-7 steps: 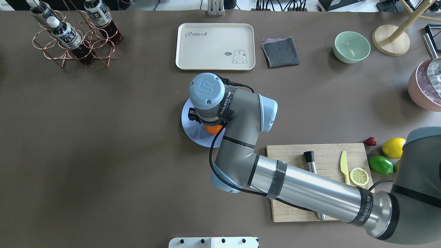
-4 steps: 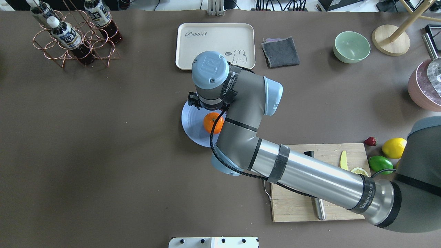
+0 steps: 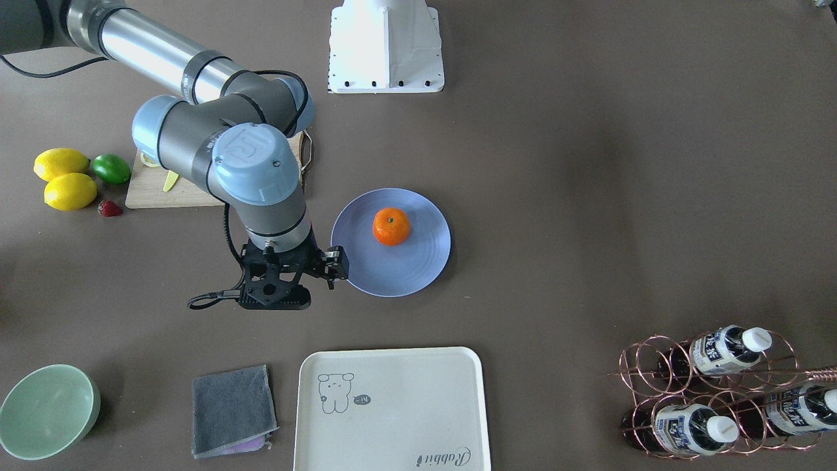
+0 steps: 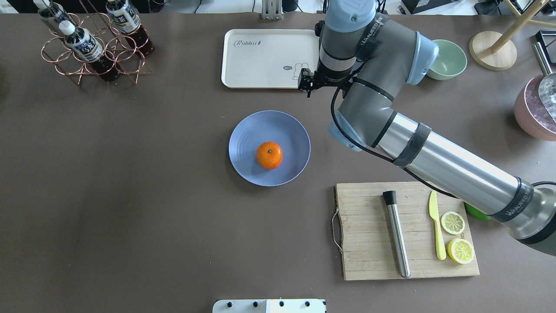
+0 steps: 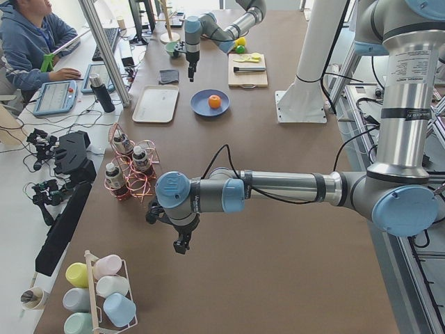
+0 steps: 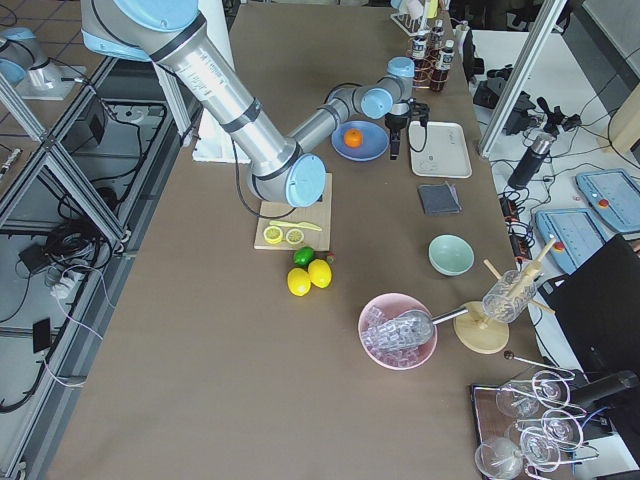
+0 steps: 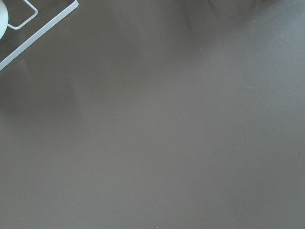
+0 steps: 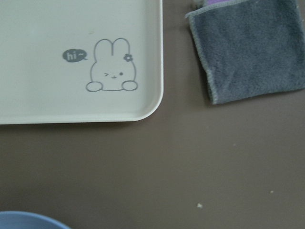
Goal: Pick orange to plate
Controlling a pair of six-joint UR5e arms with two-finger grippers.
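Observation:
The orange (image 4: 269, 155) rests free on the blue plate (image 4: 247, 130) at the table's middle, stem spot up; it is also the orange (image 3: 391, 226) on the plate (image 3: 418, 275) in the front view. My right gripper (image 3: 273, 302) hangs open and empty above the bare table between the plate and the cream tray, clear of the orange. In the overhead view its own wrist only partly hides the fingers. My left gripper (image 5: 182, 243) shows only in the left side view, low over bare table far from the plate; it is empty, but I cannot tell whether it is open or closed.
The cream tray (image 4: 260, 56) and grey cloth (image 3: 230, 409) lie just beyond the right gripper. A green bowl (image 3: 46, 411), a cutting board (image 4: 369, 243) with knife and lemon slices, lemons (image 3: 68, 191) and a bottle rack (image 4: 93, 48) stand around.
The right gripper let go of the orange on the plate, rose, and swung away toward the tray's corner. The orange stays on the plate.

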